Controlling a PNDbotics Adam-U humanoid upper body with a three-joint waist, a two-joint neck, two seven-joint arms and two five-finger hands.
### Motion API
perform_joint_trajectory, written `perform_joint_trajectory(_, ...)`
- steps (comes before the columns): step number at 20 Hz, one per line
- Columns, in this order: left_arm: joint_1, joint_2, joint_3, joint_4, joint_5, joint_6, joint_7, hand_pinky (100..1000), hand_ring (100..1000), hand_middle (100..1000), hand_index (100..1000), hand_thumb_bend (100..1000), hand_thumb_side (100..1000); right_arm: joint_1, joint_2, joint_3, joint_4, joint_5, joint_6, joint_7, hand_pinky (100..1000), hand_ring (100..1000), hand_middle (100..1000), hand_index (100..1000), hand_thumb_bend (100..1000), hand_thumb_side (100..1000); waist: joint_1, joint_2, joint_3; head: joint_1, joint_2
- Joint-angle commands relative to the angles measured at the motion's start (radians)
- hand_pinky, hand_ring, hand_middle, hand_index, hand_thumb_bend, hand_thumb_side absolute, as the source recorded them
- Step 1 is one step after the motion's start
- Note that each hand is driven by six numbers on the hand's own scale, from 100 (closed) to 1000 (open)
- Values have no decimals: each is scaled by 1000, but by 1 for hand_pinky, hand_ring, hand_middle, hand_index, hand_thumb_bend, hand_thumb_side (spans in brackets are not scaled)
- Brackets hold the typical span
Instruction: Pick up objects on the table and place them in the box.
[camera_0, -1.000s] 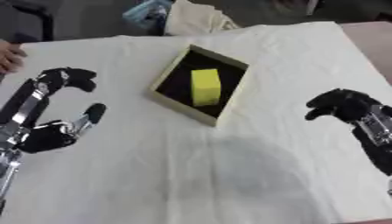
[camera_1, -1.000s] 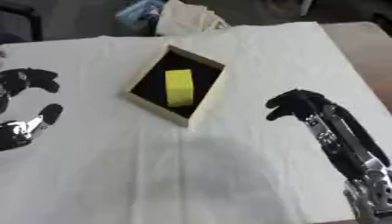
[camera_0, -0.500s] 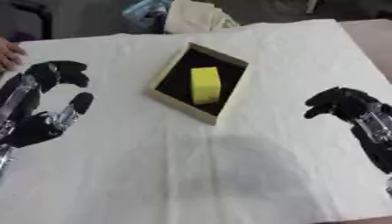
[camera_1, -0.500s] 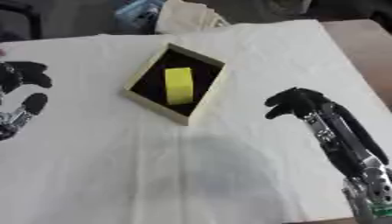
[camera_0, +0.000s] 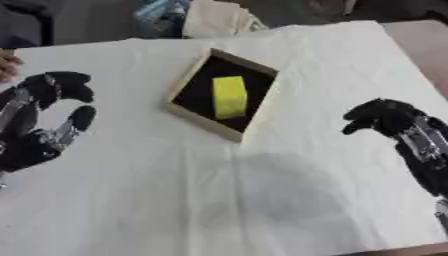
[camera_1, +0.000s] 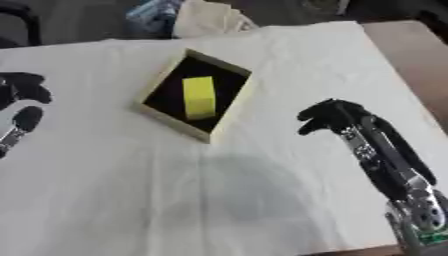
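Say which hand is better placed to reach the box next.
Neither clearly. The left hand and right hand flank the box at similar gaps, both empty. The yellow block already lies inside, and no other object shows on the white cloth.

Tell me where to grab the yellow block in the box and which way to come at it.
Grip the yellow block across its left and right sides, coming straight down from above. It lies flat in the box, whose walls likely block any sideways approach, while dark floor shows along both those sides for fingertips.
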Motion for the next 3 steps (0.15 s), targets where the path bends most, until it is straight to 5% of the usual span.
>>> perform_joint_trajectory(1, -3, 21, 12, -20, 6, -2, -4, 811, 674, 622, 806, 371, 566, -5, -5, -6, -21, 6, 3, 0, 708, 621, 650, 728, 100, 979, -2, -16, 0, -5, 2)
perform_joint_trajectory(3, -4, 20, 13, -20, 6, -2, -3, 811, 673, 622, 806, 371, 564, -5, -6, -6, -21, 6, 3, 0, 708, 621, 650, 728, 100, 977, -2, -16, 0, -7, 2)
